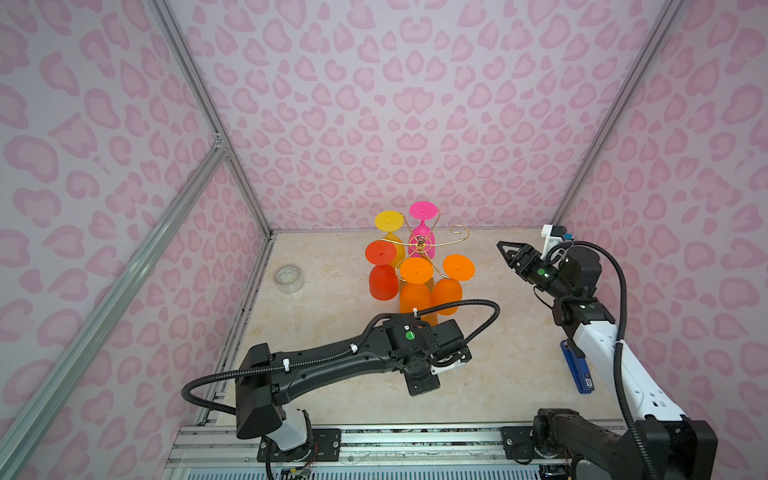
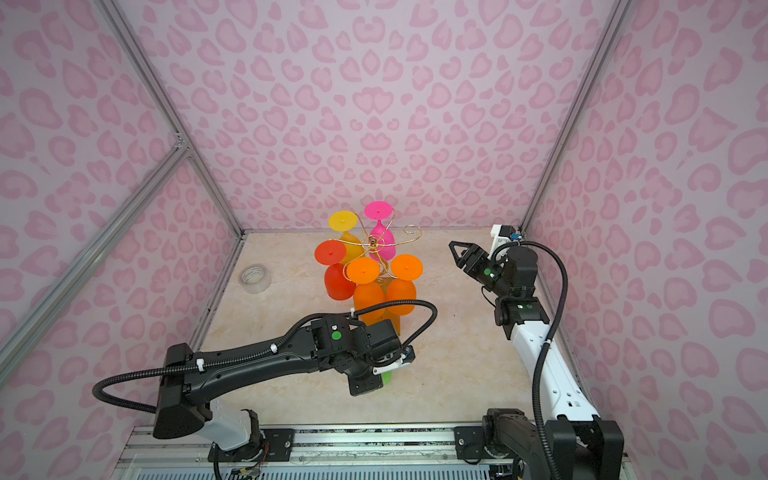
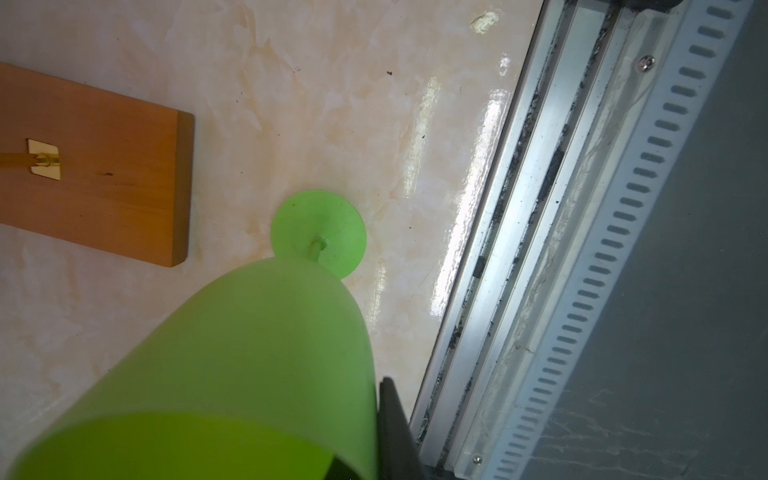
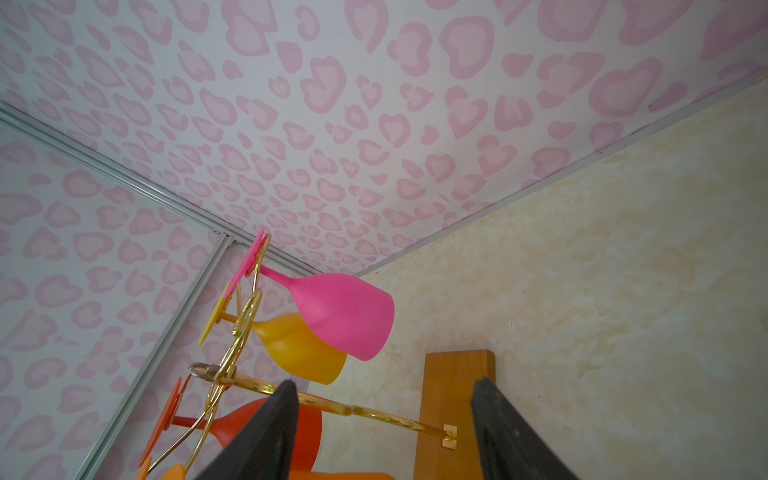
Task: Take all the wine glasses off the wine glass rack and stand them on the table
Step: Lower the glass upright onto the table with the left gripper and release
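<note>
Near the front edge of the table (image 3: 291, 104), just clear of the wooden base (image 3: 95, 166) of the wine glass rack (image 1: 420, 245), your left tool (image 3: 374, 449) is clenched on the rim wall of the green wine glass (image 3: 257, 353). One pad sits outside the bowl and the other apparently inside. That pinch lets you carry the glass bowl up and foot down, so it can be stood on its round foot. From the left wrist view you cannot tell whether the foot touches the table or hangs just above it. The glass is off the rack, so I judge the task nearly finished; what is left for you is to settle it and let go.

Your right tool (image 1: 504, 252) hangs released with nothing between its spread jaws. It sits toward the table's back right corner, aimed at the rack but apart from it, probably parked out of your way.

The green glass looks like matt, translucent plastic: a tall lime bowl, a thin stem, a flat disc foot. It is likely light, with a wall that may flex under the pinch.

On the rack, the pink glass (image 1: 423, 210), yellow glass (image 1: 389, 220), red glass (image 1: 382, 286) and two orange glasses (image 1: 415, 295) hang upside down by their feet. One gold scroll (image 1: 459, 226) toward the back right is bare.
</note>
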`<state>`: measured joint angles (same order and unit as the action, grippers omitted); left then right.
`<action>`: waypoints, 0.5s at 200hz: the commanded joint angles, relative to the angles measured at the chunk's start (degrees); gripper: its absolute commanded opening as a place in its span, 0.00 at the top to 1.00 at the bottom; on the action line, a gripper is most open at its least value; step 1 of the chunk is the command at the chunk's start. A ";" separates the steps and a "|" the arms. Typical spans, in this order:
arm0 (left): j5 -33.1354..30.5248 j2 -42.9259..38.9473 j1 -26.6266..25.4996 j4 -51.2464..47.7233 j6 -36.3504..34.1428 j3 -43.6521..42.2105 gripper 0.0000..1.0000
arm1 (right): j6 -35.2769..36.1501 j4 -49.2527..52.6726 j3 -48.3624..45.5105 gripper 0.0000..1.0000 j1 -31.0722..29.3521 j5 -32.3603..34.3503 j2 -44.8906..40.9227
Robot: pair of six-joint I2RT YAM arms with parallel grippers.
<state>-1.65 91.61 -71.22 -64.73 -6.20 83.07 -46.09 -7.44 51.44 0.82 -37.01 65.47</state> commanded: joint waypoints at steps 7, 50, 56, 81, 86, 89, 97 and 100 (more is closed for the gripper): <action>0.63 1.07 0.03 -1.49 -1.25 0.60 0.99 | -0.10 -1.87 0.28 0.33 -0.03 0.10 0.68; 0.20 3.29 0.05 -3.20 -1.65 1.13 0.90 | -0.46 -2.31 0.22 0.33 0.01 -0.08 1.24; 0.33 3.47 0.04 -3.36 -1.71 1.20 0.90 | -0.49 -2.31 0.15 0.33 0.02 -0.15 1.24; 0.16 4.18 0.03 -3.55 -1.58 1.72 0.84 | -0.41 -2.23 0.03 0.33 0.10 -0.21 1.15; -0.16 4.19 0.03 -3.75 -1.54 1.97 0.82 | -0.35 -2.12 -0.01 0.33 0.06 -0.21 1.08; -0.25 4.23 0.03 -3.88 -1.54 2.17 0.82 | -0.32 -2.14 -0.02 0.33 0.08 -0.19 1.06; -0.54 4.23 0.03 -4.26 -1.43 2.72 0.79 | -0.32 -2.14 -0.03 0.33 0.12 -0.25 0.97; -0.71 4.19 0.07 -4.41 -1.38 2.93 0.77 | -0.32 -2.14 -0.03 0.33 0.07 -0.25 0.97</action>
<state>-1.54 95.46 -71.22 -67.26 -7.53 84.20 -46.50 -7.79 51.44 0.86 -37.10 66.52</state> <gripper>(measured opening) 0.184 0.667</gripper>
